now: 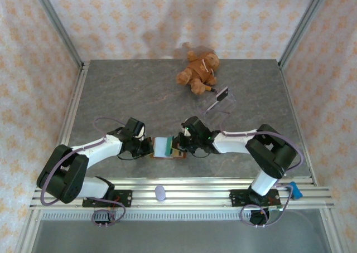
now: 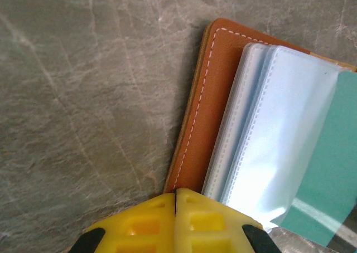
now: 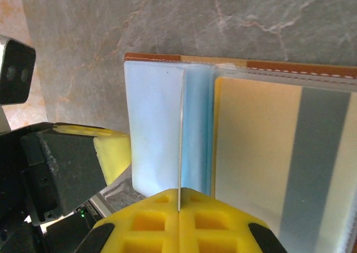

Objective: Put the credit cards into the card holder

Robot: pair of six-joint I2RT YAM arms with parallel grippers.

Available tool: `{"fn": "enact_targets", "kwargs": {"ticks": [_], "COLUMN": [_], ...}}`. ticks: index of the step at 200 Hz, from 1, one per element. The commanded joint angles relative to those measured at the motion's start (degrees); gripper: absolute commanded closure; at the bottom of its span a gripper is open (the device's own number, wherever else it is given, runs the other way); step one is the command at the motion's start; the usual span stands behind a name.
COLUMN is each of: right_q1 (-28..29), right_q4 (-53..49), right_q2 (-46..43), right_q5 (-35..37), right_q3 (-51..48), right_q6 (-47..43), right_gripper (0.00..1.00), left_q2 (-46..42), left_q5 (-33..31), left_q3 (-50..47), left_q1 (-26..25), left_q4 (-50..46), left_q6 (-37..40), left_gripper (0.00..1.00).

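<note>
Opening a pocket: left gripper (image 2: pixel 175 203) closed at the card holder (image 2: pixel 195 97), lower centre; right gripper (image 3: pixel 179 200) pinches a sleeve (image 3: pixel 153 125); next, insert card

Top view: card holder (image 1: pixel 165 147) has both ends covered by my left gripper (image 1: pixel 146 147) and right gripper (image 1: pixel 181 145); its contents are too small to read. Lilac object (image 1: pixel 160 193) on the front rail (image 1: pixel 201 195): unidentifiable. Left wrist: teal card (image 2: pixel 329 175) cut by right and bottom edges; the cover's corner vanishes under my fingertips. Right wrist: yellow card (image 3: pixel 262 164) cut off right and below.
</note>
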Motion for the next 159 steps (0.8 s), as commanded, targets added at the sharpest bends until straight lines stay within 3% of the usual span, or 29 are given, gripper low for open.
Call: {"fn": "enact_targets", "kwargs": {"ticks": [1,34,80,124,143,159], "right_q1": [-0.4,-0.8,-1.3,-1.5,-1.7,-1.9], "right_q4": [3.2,3.5,14.4,14.6,14.4,12.1], "right_q2": [-0.3,-0.7,3.2,6.1,6.8,6.2], "right_q5": [-1.3,-1.0,-6.9,-10.3,-10.5,-9.3], "right_q3": [-2.3,-5.0,-7.6,-5.5,-5.3,-5.1], "right_q6": [2.5,0.2,2.0,-0.6,-0.7,-1.7], "right_gripper": [1.0,1.0,0.95,0.94,0.89,0.8], "left_q2": [1.2,1.0,1.3,1.9,2.2,2.4], "left_q5": [-1.6,-1.9,-2.2,-2.3,-2.3,-2.3], "left_q3": [-2.2,-2.1,-1.6,-1.2,-1.2,-1.2], "left_q1": [0.2,0.2,0.2,0.2,0.2,0.2], "left_q4": [-0.4,-0.9,-1.5,-1.8,-1.6,-1.5], "left_q6": [-0.6,-0.2,0.4,1.1,1.1,1.0], "left_gripper": [1.0,1.0,1.0,1.0,1.0,1.0]}}
